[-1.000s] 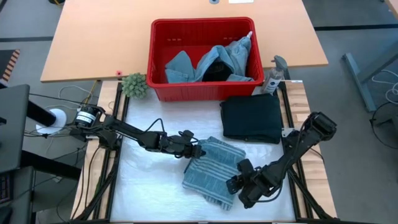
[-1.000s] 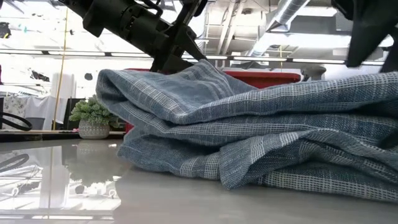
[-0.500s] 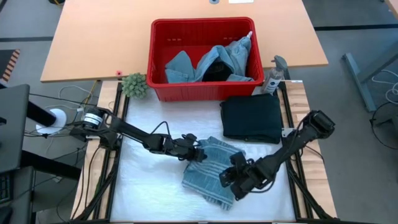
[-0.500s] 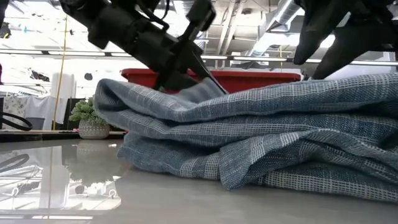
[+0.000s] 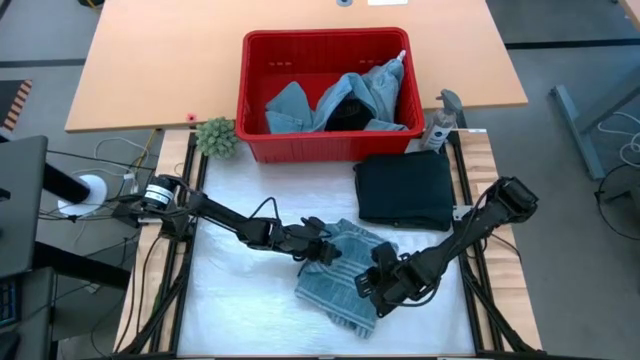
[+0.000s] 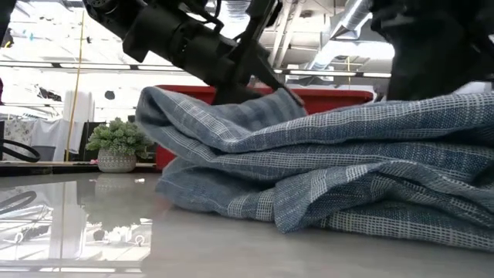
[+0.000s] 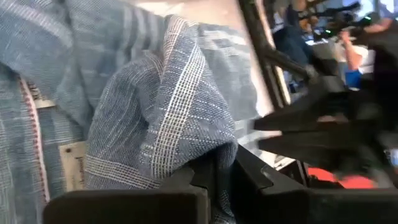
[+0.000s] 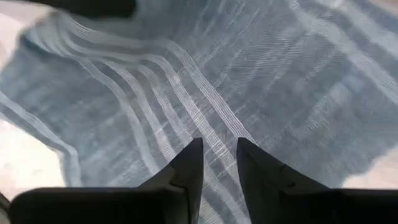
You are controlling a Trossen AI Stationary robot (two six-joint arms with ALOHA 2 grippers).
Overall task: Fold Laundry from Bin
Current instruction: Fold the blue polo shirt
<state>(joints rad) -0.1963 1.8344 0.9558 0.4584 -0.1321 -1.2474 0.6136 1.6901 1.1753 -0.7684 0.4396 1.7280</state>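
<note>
Near the lower middle of the frame a blue-grey striped cloth (image 5: 345,275) lies bunched on the white work surface (image 5: 235,290). The left gripper (image 5: 322,250) reaches in from the left and sits on the cloth's upper left edge, while the right gripper (image 5: 367,285) comes from the lower right and rests over its right half. Right of centre lies a folded black garment (image 5: 405,190). At the top centre stands the red bin (image 5: 250,100), holding light blue denim pieces (image 5: 370,95) and something dark. A small green plant (image 5: 216,137) sits at the bin's left corner.
</note>
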